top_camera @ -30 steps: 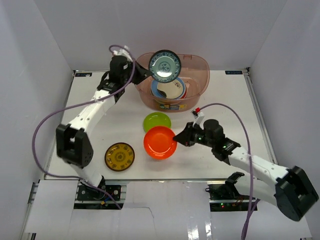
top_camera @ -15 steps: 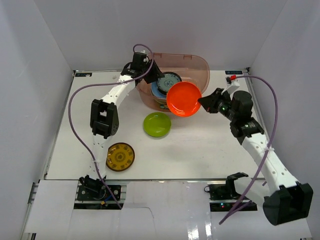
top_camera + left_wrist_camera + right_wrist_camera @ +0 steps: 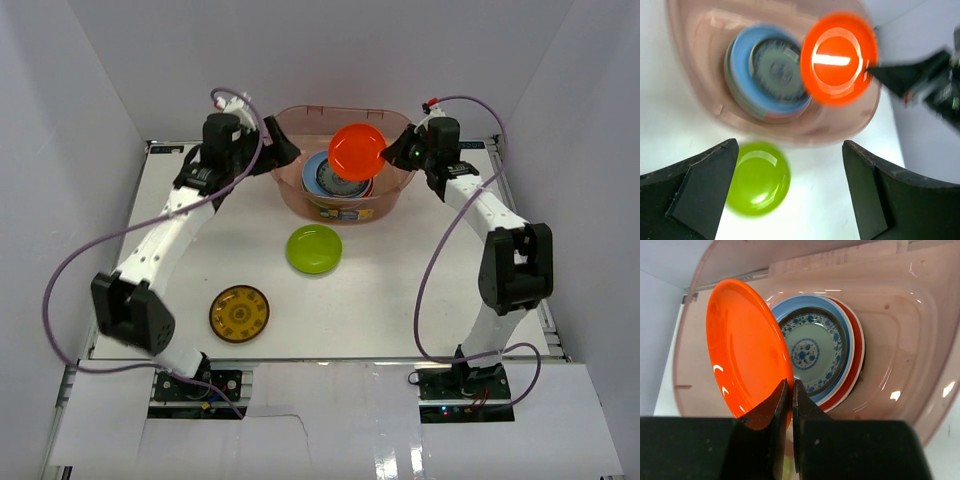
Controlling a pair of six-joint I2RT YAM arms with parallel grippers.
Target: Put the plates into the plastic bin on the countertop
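Observation:
The plastic bin (image 3: 398, 178) stands at the back of the countertop (image 3: 420, 290), holding a stack of plates with a teal patterned one (image 3: 333, 180) on top. My right gripper (image 3: 393, 156) is shut on the rim of an orange plate (image 3: 356, 150), which hangs tilted over the bin. In the right wrist view the orange plate (image 3: 747, 347) stands on edge in the gripper (image 3: 790, 390), above the stack (image 3: 812, 351). My left gripper (image 3: 283, 153) is open and empty at the bin's left rim. A green plate (image 3: 314, 248) and a brown-gold plate (image 3: 239, 312) lie on the countertop.
White walls close in the countertop on three sides. In the left wrist view the open fingers (image 3: 705, 185) frame the green plate (image 3: 758, 178) in front of the bin (image 3: 805, 131). Cables trail from both arms.
My left gripper let the teal patterned plate go onto the stack, opened and drew back to the left rim. My right arm carried the orange plate from the countertop up over the bin.

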